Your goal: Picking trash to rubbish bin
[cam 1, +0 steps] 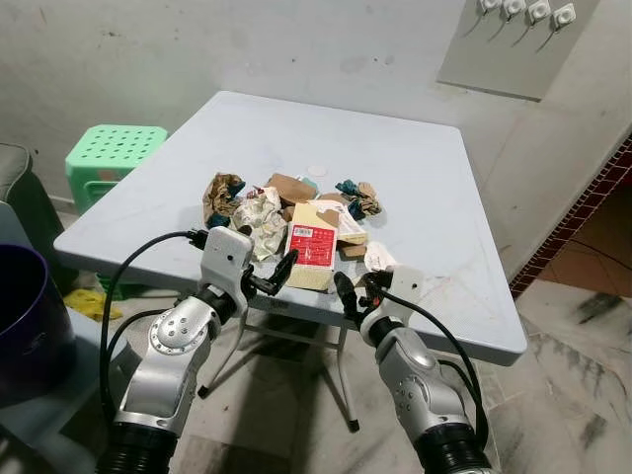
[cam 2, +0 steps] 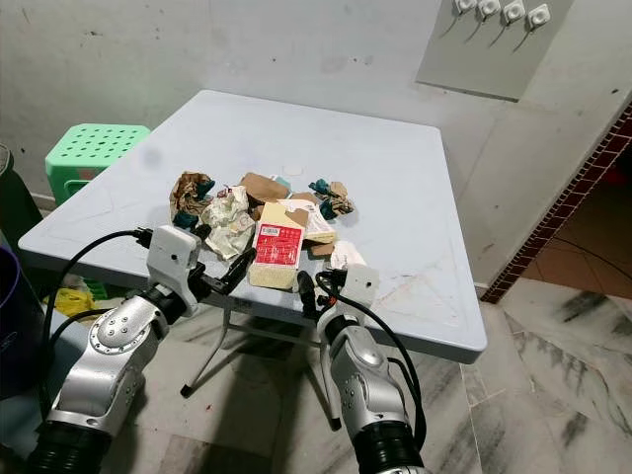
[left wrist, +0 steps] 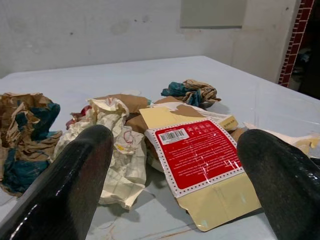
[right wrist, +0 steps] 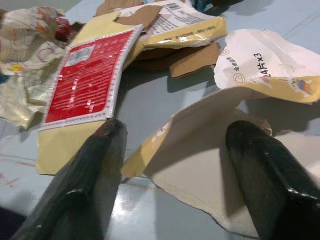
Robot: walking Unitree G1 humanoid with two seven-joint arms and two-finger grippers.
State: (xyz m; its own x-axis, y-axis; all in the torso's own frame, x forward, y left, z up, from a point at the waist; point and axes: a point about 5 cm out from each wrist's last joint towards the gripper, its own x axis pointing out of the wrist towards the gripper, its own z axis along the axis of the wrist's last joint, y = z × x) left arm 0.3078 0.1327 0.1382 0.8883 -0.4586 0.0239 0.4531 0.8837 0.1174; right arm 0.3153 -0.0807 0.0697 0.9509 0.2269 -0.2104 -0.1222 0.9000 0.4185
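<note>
Silver left arm, lower left of the head view: left gripper (cam 1: 275, 276) level with the near table edge, glossy black fingers (left wrist: 65, 190) spread wide, holding nothing. Right gripper (cam 1: 354, 294) lower centre, fingers (right wrist: 90, 170) likewise parted and empty, on either side of a torn white-and-yellow paper scrap (right wrist: 260, 65) with printed marks.

Trash heaped mid-frame on the near half of the table:
- flat yellow card packet (cam 1: 314, 255) with shiny red label and barcode, just short of the near edge;
- crumpled cream wrapper (cam 1: 259, 219), printed and creased, touching the packet's left side;
- brown and teal crumpled paper ball (cam 1: 222, 196), left of the pile;
- smaller brown-teal wad (cam 1: 357, 197), upper right of the pile;
- torn brown cardboard pieces (cam 1: 290, 187) behind the packet.

Square pale grey-blue plastic table (cam 1: 415, 178), smooth, scuffed, on folding metal legs. Green perforated plastic stool (cam 1: 114, 148) at left; dark purple bin (cam 1: 25, 321) at far left edge. Stained pale walls, marbled grey floor tiles, red brick strip at right.
</note>
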